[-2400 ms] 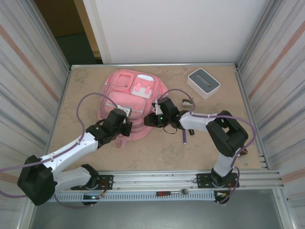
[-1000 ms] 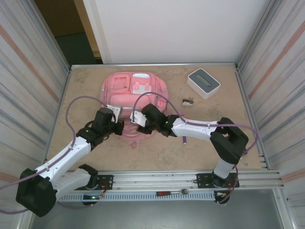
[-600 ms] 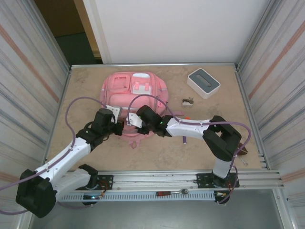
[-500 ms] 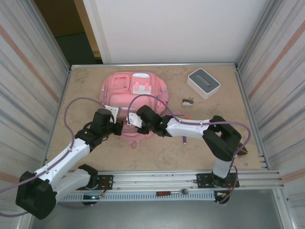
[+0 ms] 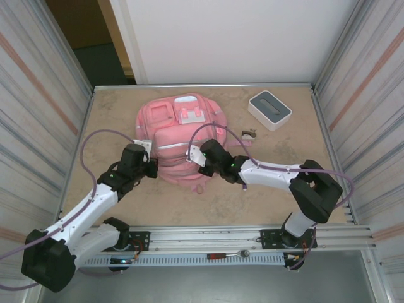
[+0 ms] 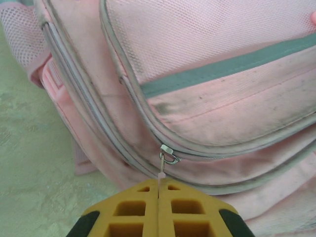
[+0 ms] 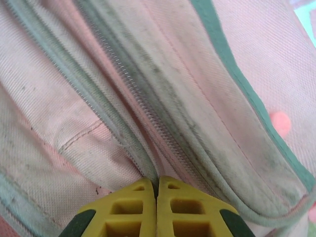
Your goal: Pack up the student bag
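- Worktop point(image 5: 113, 120): bag point(image 5: 180, 126) lies flat, centre-left toward the far side, long axis near-to-far, just ahead of both grippers.
- Left gripper point(image 6: 159, 186): jaws together, clamped on the zip pull point(image 6: 167, 154) at the bag's near-left edge.
- Right gripper point(image 7: 157, 183): jaws together, seemingly pinching bag fabric beside the zip point(image 7: 143, 106) at the near-right.
- Zip runs along the near edge between the grippers. Left has the pull and holds still while right moves.

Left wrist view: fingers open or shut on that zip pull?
Shut. The left fingers meet with no gap, pinching the thin pull tab hanging from the zip slider on the student bag.
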